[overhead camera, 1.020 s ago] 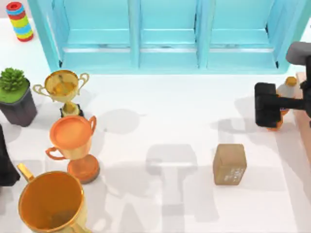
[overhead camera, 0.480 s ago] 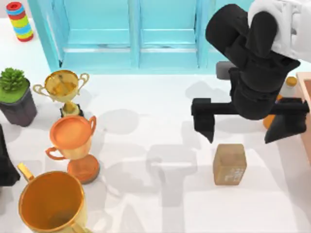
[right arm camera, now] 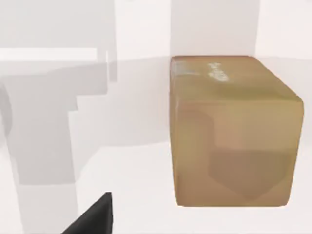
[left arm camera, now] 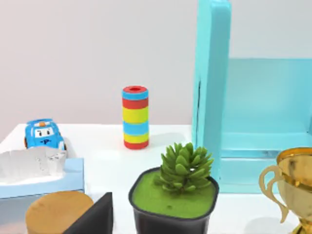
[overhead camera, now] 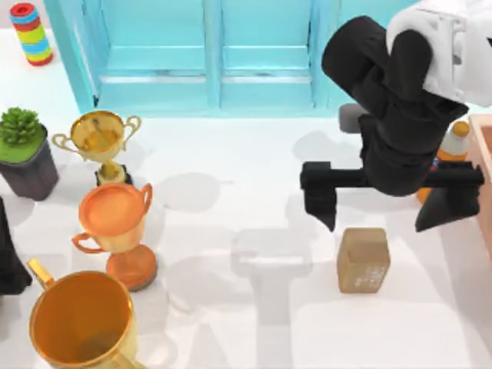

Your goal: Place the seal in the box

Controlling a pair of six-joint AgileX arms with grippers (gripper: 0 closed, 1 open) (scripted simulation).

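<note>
My right gripper hangs with its fingers spread wide just above the seal, which sits on the white table at about four o'clock, with the box at three o'clock by the edge.

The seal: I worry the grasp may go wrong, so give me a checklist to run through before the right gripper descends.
1. Right gripper open: ok, fingers spread wide.
2. Small tan-brown rectangular seal free on the white table: ok, nothing touches it.
3. Gripper over the seal: not ok, the seal lies just nearer the top view's bottom edge.
4. Orange soda bottle clear of the fingers: cannot tell, it stands close behind the arm.
5. Salmon-tan box reachable: cannot tell, just its edge shows at the table's right.
6. Left gripper parked at the table's left: ok.
</note>
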